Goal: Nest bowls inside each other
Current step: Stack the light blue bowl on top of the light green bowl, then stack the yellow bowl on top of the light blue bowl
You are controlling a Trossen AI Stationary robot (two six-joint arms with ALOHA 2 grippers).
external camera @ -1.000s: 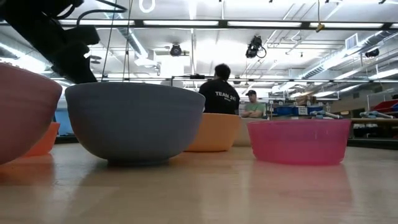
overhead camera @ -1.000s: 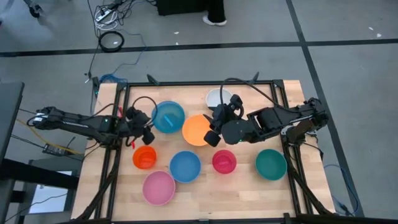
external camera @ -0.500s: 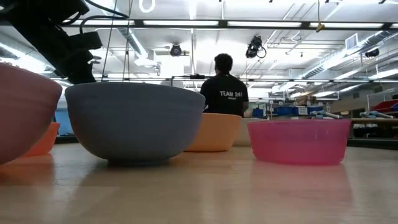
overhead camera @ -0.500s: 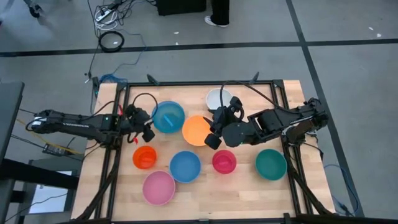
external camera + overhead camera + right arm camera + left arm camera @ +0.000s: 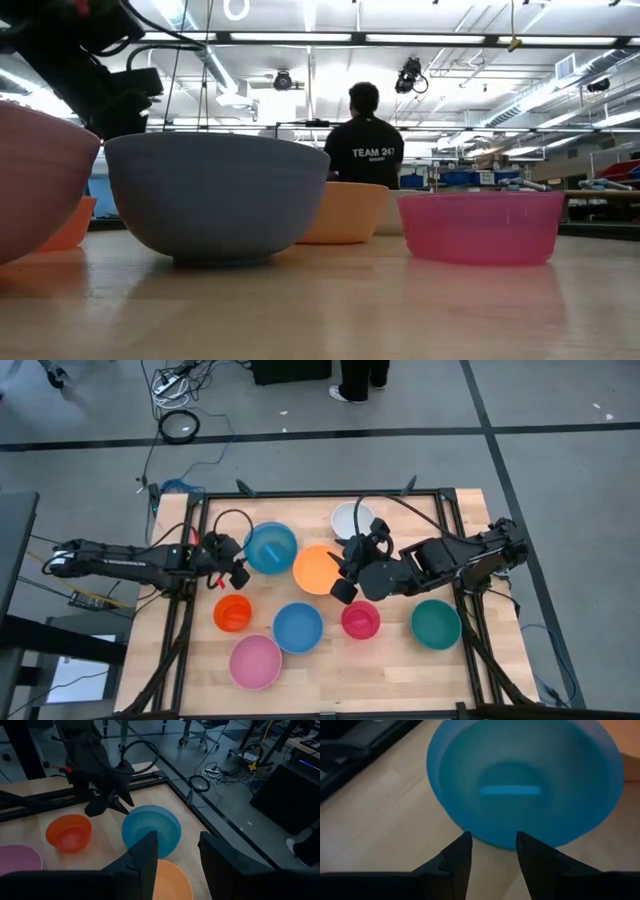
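Bowls lie spread over the desk (image 5: 400,670) in a loose cluster, none yet nested so far as the high view shows: a blue bowl (image 5: 270,548) and a white bowl (image 5: 350,518) toward the far side, a large orange bowl (image 5: 316,569) between them, then a small orange-red bowl (image 5: 232,613), a second blue bowl (image 5: 297,627), a magenta bowl (image 5: 360,620) and a teal bowl (image 5: 436,623) in a nearer row, with a pink bowl (image 5: 254,662) nearest the front edge. All sit mouth up and mostly apart, which leaves each rim free to be gripped.

Left gripper (image 5: 237,574) hangs just beside the far blue bowl; in its wrist view the jaws stand spread with that bowl's near wall in line between them, a stance that looks meant for pinching the rim. Nothing is held.

Right gripper (image 5: 341,582) sits over the edge of the large orange bowl, jaws parted and empty, probably lined up to take that rim.

Beyond the desk a person (image 5: 365,140) stands with their back turned, the shirt reading "TEAM 247" with a smaller line beneath too small to read. No writing shows on any bowl.
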